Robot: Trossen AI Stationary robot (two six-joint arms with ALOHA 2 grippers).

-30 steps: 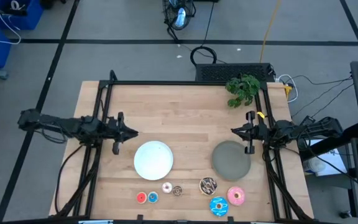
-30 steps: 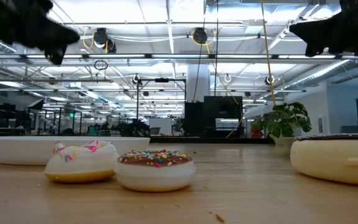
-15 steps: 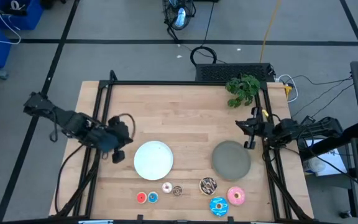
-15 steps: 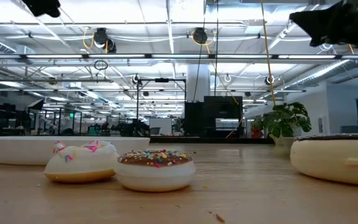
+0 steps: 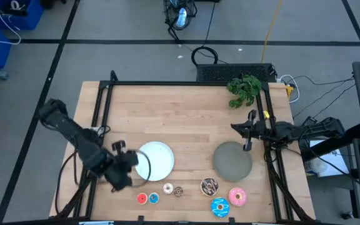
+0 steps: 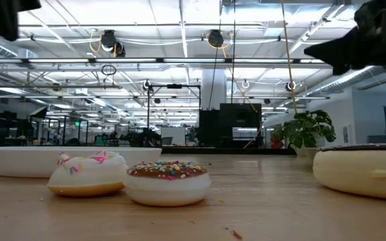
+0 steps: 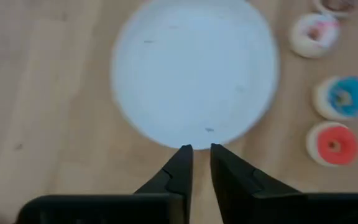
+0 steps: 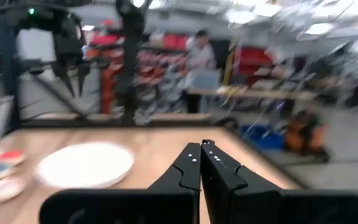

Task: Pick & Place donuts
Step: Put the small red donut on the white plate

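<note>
Left pincer (image 7: 201, 149) slightly parted, holding nothing, at white plate (image 7: 191, 68) edge; small donuts (image 7: 332, 144) just beyond, one cut off. Right pincer (image 8: 201, 149) closed, empty, near grey plate (image 5: 232, 160); surroundings blurred.

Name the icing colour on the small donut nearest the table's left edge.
Red donut, clearest in the left wrist view.

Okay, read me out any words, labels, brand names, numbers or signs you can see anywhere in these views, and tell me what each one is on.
None can be read.
The round white plate, the round grey plate and the small iced toy donuts carry no print.
The wooden table is unmarked.
Red shelving and signs in the room behind, in the right wrist view, are too blurred to read.
</note>
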